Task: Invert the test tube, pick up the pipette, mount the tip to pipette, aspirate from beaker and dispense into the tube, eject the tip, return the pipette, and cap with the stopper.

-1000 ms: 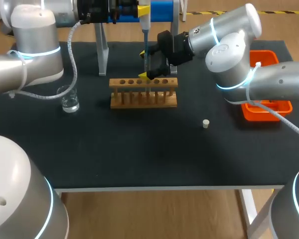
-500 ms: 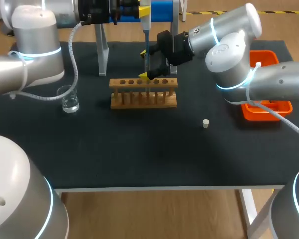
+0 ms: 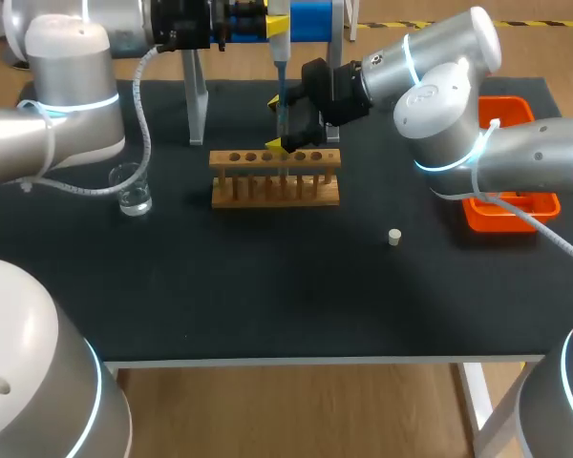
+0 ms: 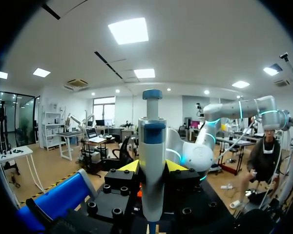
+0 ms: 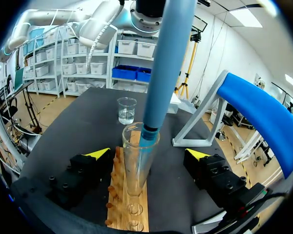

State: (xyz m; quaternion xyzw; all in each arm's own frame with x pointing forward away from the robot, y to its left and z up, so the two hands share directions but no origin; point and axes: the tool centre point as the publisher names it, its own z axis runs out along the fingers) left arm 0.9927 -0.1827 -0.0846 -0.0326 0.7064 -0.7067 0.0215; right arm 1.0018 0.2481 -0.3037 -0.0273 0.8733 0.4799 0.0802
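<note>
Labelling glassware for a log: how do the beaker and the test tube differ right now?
The beaker is short and wide and stands free on the table; the test tube is tall, narrow and stands in the wooden rack. The pipette reaches into the test tube's mouth; nothing is at the beaker's. Both are clear, upright and uncapped.

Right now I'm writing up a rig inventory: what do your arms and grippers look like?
My left arm and right arm are rounded silver-grey shells with glowing cyan rings at the joints and white cables alongside. The left gripper and right gripper are black bolted blocks, and their fingers are tipped bright yellow.
</note>
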